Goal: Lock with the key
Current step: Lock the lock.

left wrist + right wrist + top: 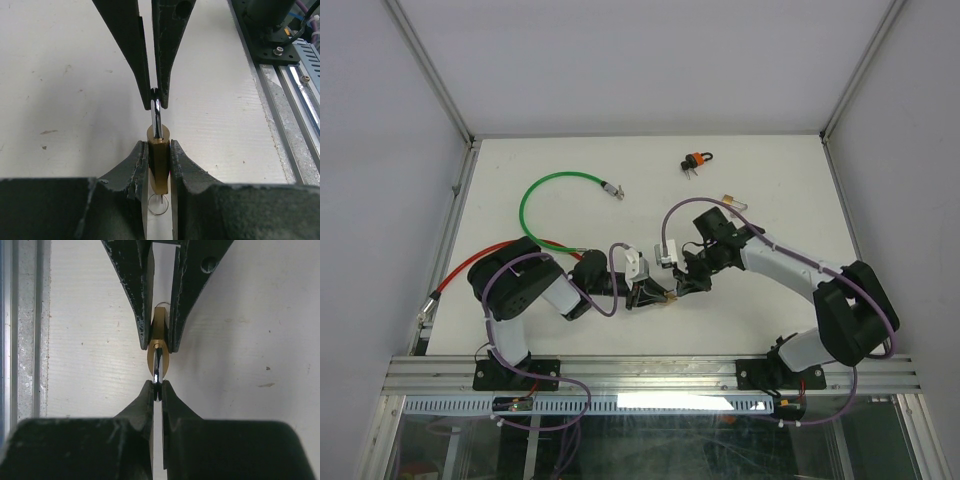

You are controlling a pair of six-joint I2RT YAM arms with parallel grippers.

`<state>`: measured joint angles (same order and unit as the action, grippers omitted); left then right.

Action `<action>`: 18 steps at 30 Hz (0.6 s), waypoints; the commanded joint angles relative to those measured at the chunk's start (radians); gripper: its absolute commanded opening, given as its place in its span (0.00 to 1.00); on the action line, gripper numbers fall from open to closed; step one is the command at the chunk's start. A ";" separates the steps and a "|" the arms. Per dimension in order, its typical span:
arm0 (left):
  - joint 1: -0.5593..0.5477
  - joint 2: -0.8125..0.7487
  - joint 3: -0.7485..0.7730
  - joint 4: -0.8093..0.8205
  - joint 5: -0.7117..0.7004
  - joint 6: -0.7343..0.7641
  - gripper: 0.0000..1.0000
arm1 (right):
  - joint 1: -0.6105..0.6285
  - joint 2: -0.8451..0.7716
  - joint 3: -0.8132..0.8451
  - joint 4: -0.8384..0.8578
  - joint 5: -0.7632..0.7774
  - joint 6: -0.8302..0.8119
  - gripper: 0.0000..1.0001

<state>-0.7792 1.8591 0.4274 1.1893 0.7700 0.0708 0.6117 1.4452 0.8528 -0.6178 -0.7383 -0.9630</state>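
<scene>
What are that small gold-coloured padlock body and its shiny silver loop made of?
The gold-coloured padlock body looks like brass: warm yellow, softly metallic sheen. The silver loop is probably polished or chromed steel, since it shows bright mirror-like highlights.

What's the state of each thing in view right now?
Padlock: gripped from both ends; locked or not, cannot tell.
Left gripper: shut on padlock body.
Right gripper: shut on shackle.
Green cable: loose on table, curved.

place: robot lab cell | evidence: white enclosure walls [650, 60] — aluminium rail [650, 374] — white table [770, 180]
</scene>
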 commanded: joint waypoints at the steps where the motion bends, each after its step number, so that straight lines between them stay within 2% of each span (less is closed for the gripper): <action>1: -0.014 0.061 0.002 -0.050 -0.078 0.082 0.00 | 0.111 0.087 0.007 0.076 -0.069 0.016 0.00; 11: -0.011 0.075 -0.028 0.011 -0.123 0.084 0.00 | 0.124 0.088 0.022 0.117 -0.181 0.139 0.00; 18: -0.012 0.069 -0.030 0.010 -0.118 0.086 0.00 | 0.138 0.095 -0.012 0.255 -0.214 0.264 0.00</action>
<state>-0.7704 1.8812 0.3874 1.2865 0.7609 0.0750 0.6369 1.4784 0.8822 -0.6086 -0.7300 -0.8249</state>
